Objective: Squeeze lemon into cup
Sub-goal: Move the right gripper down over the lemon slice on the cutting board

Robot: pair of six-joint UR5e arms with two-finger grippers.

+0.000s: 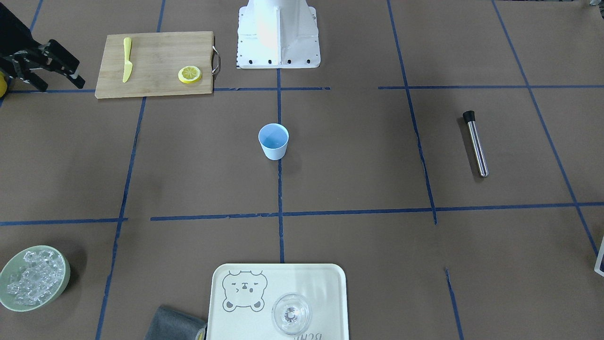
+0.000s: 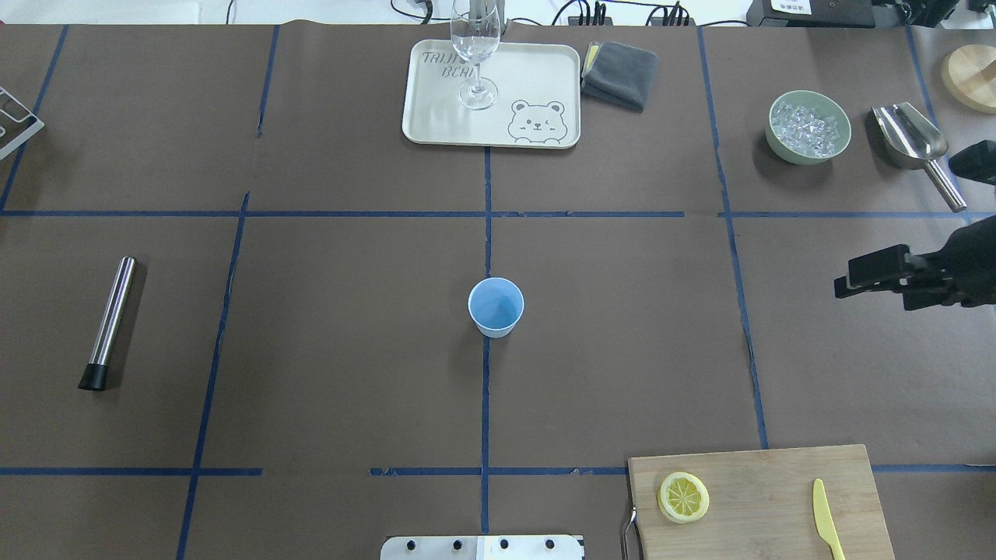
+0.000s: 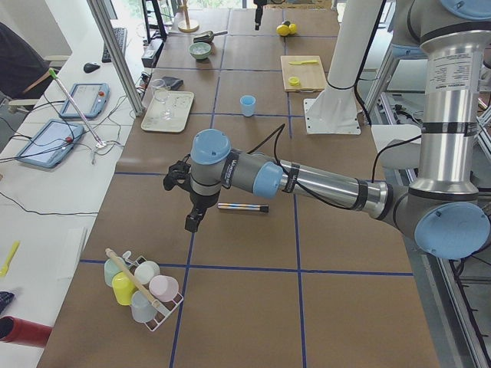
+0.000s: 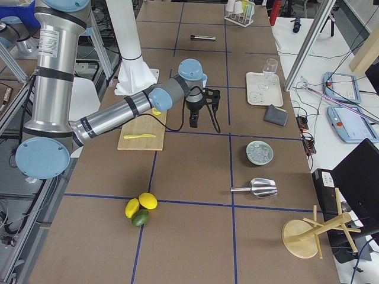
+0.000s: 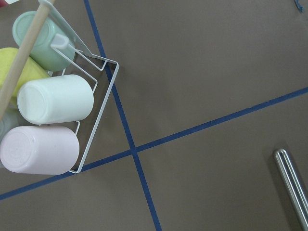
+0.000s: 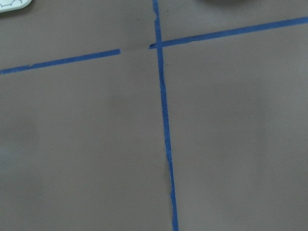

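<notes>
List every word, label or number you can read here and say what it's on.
"TRIJ..." over "BCA...": printed on the tray, partly hidden by the glass, so the letters are uncertain.
Label on the left arm: too small to read.
Label on the right arm: too small to read.

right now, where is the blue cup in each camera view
Front-facing: cup at centre, on the middle tape line.
Overhead: centre, same line.
Exterior left: upper middle, right of the tray.
Exterior right: cannot tell; the right arm covers that area.
Both wrist views: not in view.
Shared landmark: the bear tray.
</notes>
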